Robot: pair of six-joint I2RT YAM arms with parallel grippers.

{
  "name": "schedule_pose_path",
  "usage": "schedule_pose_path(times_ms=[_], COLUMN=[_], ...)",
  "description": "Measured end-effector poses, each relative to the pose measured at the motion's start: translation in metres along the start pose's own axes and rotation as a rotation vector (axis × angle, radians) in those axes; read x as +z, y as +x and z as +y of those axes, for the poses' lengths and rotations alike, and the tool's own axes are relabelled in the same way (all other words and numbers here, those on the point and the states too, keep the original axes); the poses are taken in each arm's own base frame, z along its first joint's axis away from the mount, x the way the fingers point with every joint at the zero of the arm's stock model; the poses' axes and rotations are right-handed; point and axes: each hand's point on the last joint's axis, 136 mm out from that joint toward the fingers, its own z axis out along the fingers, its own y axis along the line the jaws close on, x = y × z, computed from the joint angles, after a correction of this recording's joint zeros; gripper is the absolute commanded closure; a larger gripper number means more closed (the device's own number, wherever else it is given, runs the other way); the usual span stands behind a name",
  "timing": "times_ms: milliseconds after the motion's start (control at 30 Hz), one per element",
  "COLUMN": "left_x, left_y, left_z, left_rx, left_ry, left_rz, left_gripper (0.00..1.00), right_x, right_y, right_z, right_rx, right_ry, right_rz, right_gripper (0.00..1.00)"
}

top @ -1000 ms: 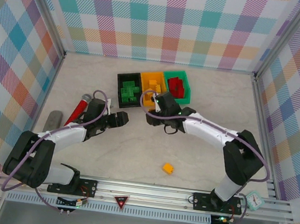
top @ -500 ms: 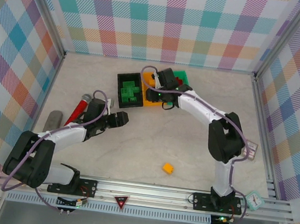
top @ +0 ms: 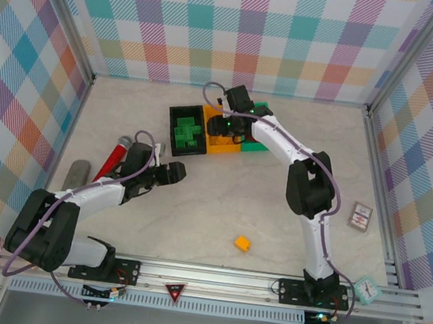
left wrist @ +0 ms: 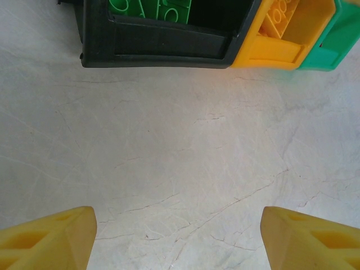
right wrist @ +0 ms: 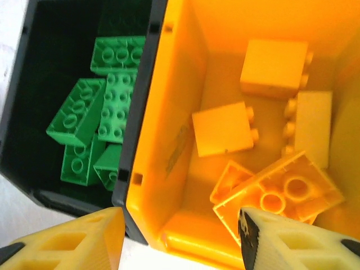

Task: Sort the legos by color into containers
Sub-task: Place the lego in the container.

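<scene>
Yellow-orange plastic, one loose lego [top: 243,244]: lies alone on the pale marbled table [top: 218,210], on the near side, slightly right of centre, well apart from everything else listed.

Containers, three joined in a row at the far middle of the table:
- black bin [top: 172,131], left end. Holds green legos [right wrist: 95,129], several, piled at angles, most with hollow undersides showing.
- orange bin [top: 220,148], middle. Holds yellow-orange legos [right wrist: 264,152], at least five, one lying hollow side up.
- green bin [top: 255,145], right end. Its inside is covered by the right arm, so its contents cannot be told.

Right gripper [right wrist: 180,242]: hangs above the wall shared by the black and orange bins. Its yellow fingers [right wrist: 73,242] are spread apart with nothing between them.

Left gripper [left wrist: 179,236]: low over bare table, just near and left of the black bin and facing the row. Its fingers are wide apart and it is empty.

Other items:
- red stick with grey head [top: 113,160], on the left, beside the left arm.
- grey cylinder [top: 77,174], just left of the stick.
- small card [top: 361,215], by the right edge.
- teal clock [top: 367,289], at the near right corner.
</scene>
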Motion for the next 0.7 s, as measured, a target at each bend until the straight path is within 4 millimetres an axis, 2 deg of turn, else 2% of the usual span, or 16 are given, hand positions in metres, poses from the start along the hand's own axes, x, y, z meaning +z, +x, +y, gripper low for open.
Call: schedule_pose_path(times_ms=[100,233,500,633,700], left_x=[0.0,0.0,0.0,0.005,0.01], left_y=[0.0,0.0,-0.001,0.002,0.013], left_z=[0.0,0.0,-0.002,-0.011,-0.018], left_rx=[0.0,0.0,0.002,0.019,0.038], left_ry=[0.001,0.001,0.012,0.037,0.049], left_rz=[0.0,0.0,-0.002,0.003,0.034], left_gripper=[0.23,0.23,0.23,0.23,0.23], right_x=[0.002,-0.012,-0.076,-0.094,-0.097], right_y=[0.028,0.064,0.094,0.111,0.123], right_z=[-0.002,0.001,0.005,-0.009,-0.018], right_rx=[0.004,-0.004,-0.034,-0.038,-0.035], right_ry=[-0.003,-0.006,-0.004,0.043,0.072], right_rz=[0.057,0.101,0.017,-0.024,-0.024], right_gripper=[0.43,0.43,0.42,0.4,0.4])
